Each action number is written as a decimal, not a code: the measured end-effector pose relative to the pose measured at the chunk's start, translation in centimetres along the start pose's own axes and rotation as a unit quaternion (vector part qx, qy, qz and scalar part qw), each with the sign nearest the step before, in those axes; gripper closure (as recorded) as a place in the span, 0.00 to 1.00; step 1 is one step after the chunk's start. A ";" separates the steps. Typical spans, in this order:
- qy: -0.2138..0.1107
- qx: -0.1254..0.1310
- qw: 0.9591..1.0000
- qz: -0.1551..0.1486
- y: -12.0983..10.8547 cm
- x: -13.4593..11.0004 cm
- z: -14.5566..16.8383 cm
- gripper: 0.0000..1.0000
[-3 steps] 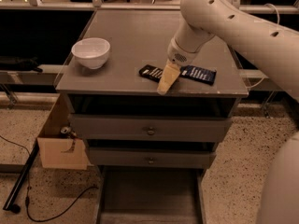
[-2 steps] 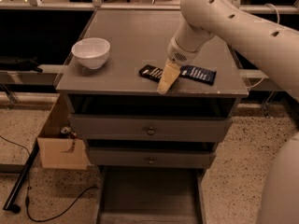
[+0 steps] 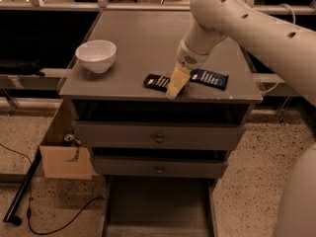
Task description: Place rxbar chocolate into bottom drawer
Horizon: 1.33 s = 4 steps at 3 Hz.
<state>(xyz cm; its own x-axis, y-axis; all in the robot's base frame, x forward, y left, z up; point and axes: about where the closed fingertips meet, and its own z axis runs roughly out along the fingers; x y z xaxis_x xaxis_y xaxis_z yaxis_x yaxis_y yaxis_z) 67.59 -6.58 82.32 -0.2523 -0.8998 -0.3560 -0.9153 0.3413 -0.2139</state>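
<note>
Centre of frame: the robot's tan, tapered gripper (image 3: 174, 88) points down onto the top of the grey three-drawer cabinet (image 3: 133, 38), near its front edge. The gripper is shut; whether it is holding anything thin cannot be told. The small flat black-brown rxbar chocolate (image 3: 156, 81) lies flat on the cabinet top, immediately left of the gripper, which covers its right end. A navy blue wrapped bar (image 3: 210, 78) lies just to the gripper's right. A white round bowl (image 3: 96, 55) stands further left. At the bottom centre, the wide shallow grey bottom drawer (image 3: 158, 206) is pulled out.
</note>
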 end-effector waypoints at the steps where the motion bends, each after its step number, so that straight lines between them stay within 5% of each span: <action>1: 0.000 0.000 1.000 0.000 0.4 0.0 -0.3 1.00; 3: 0.012 0.024 1.000 -0.013 -0.5 -2.2 -3.3 1.00; 4: 0.012 0.024 1.000 -0.013 -0.5 -2.2 -3.3 0.76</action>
<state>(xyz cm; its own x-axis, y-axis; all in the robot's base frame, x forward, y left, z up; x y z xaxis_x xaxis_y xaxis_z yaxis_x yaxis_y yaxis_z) 67.56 -5.71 86.22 -0.2367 -0.9148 -0.3271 -0.9057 0.3297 -0.2665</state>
